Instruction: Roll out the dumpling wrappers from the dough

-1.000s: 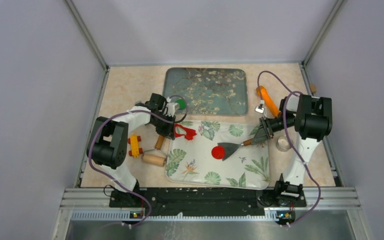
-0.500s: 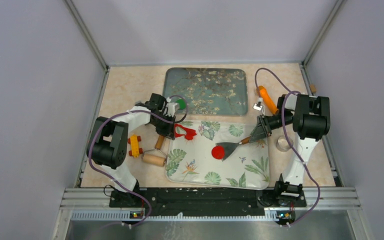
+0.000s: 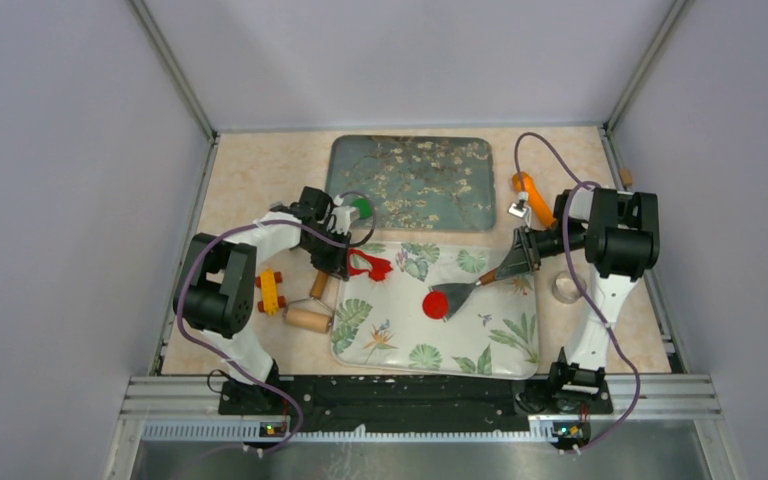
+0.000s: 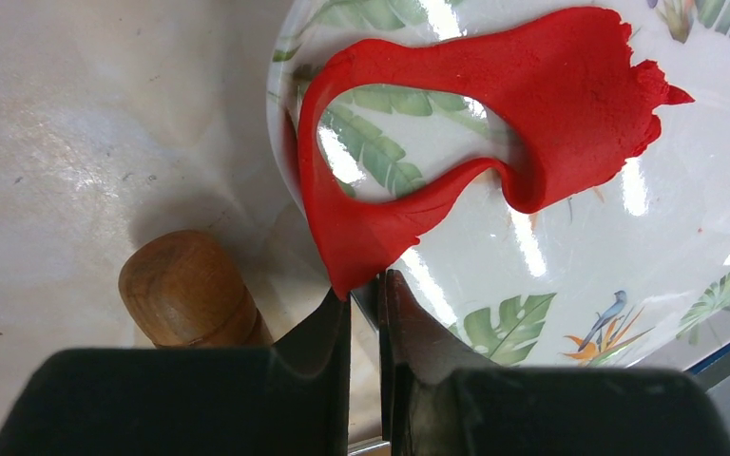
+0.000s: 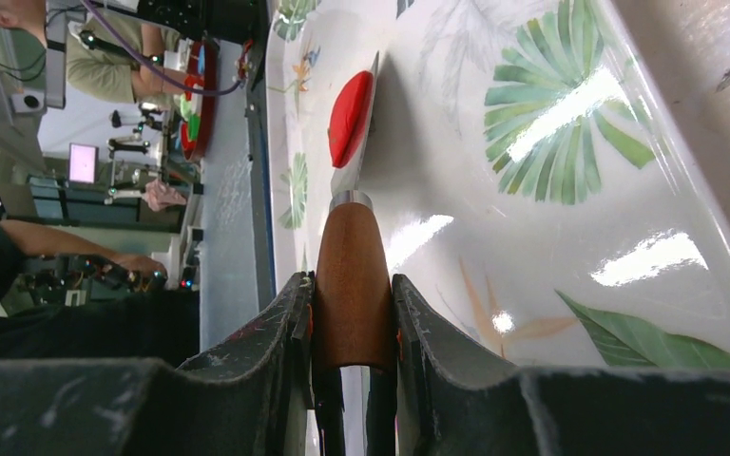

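Since it looks soft, scoop the flat red clay disc [image 3: 434,304] from beneath. Right pincer [image 5: 352,281] clamps the wooden-handled metal scraper [image 3: 455,293].

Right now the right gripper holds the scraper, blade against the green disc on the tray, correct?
No. The disc is red, not green; the right wrist view shows it. The right gripper does hold the scraper, blade against it, on the tray.

The left arm [image 3: 268,232] and right arm [image 3: 598,305] are white links with bulky black joint housings and looping purple cables, ending in the matte black, scuffed left gripper [image 4: 366,290] and right gripper [image 5: 352,283].
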